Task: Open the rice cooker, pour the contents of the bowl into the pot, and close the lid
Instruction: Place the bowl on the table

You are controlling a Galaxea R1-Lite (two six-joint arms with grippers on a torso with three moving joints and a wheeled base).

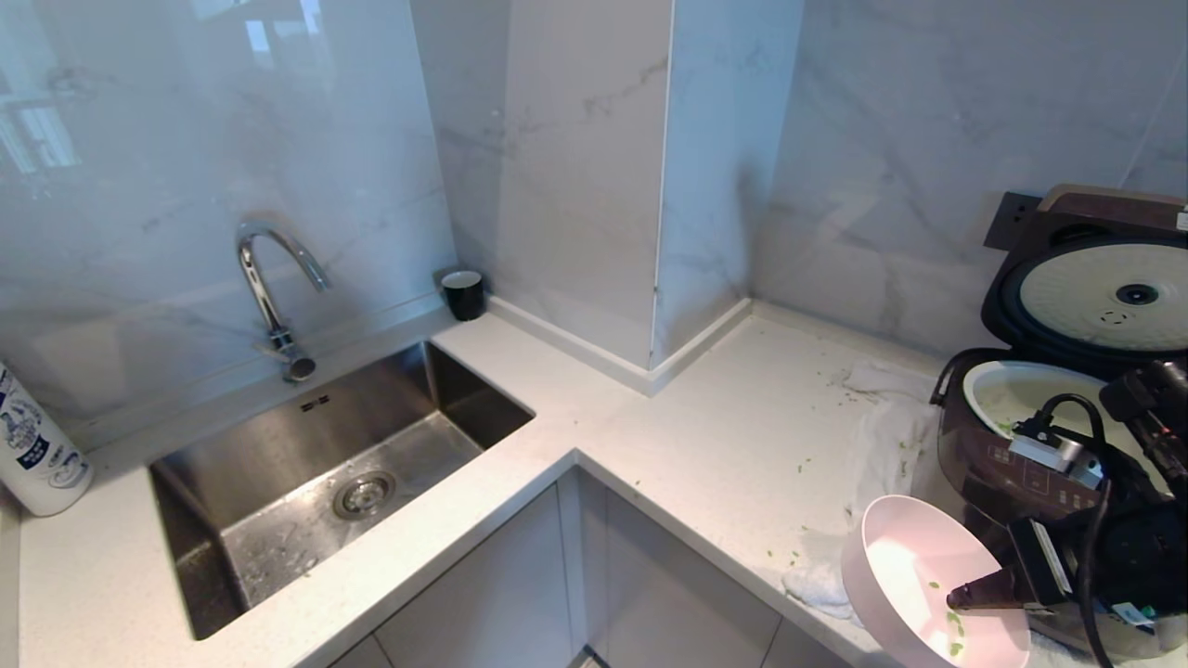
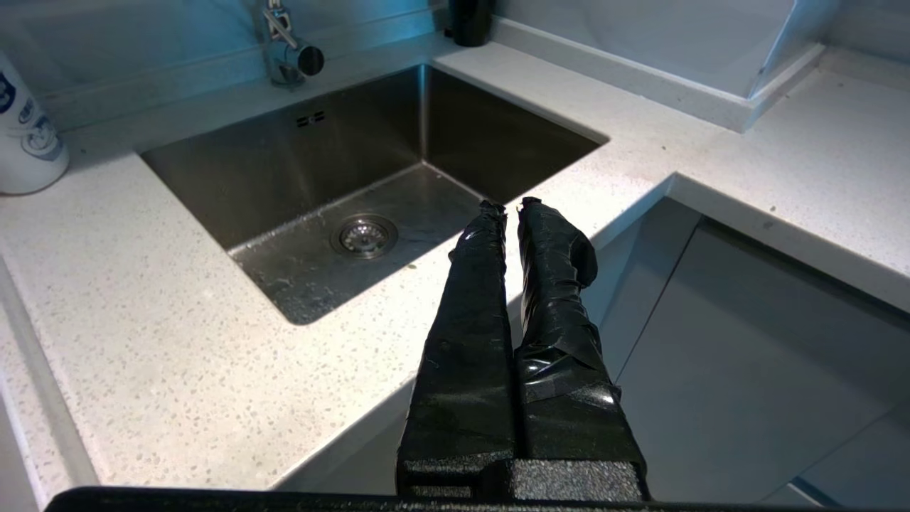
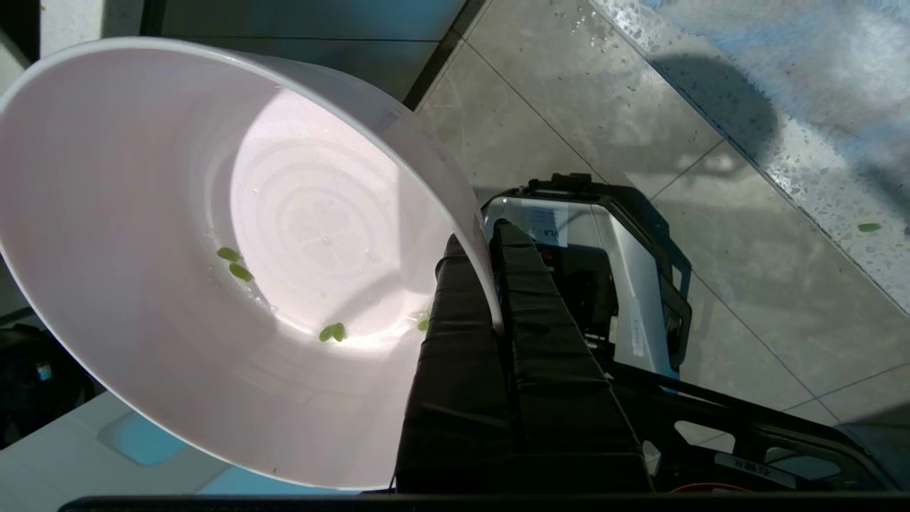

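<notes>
The rice cooker (image 1: 982,471) stands at the counter's far right with its lid (image 1: 1104,289) raised, silvery plate facing me. The pale pot (image 1: 1016,390) is open, with a few green flecks at its near edge. My right gripper (image 1: 967,594) (image 3: 483,245) is shut on the rim of the pink bowl (image 1: 914,580) (image 3: 213,249). It holds the bowl tipped on its side in front of the cooker, off the counter's edge. Only a few bits of the contents (image 3: 332,331) cling inside. My left gripper (image 2: 509,206) is shut and empty, parked over the counter's front edge by the sink.
A white cloth (image 1: 891,436) lies under and beside the cooker, with green bits scattered on it and on the counter (image 1: 840,380). A steel sink (image 1: 278,520) with a tap (image 1: 269,288) is at the left, a black cup (image 1: 462,293) in the corner, and a white bottle (image 1: 37,445) at far left.
</notes>
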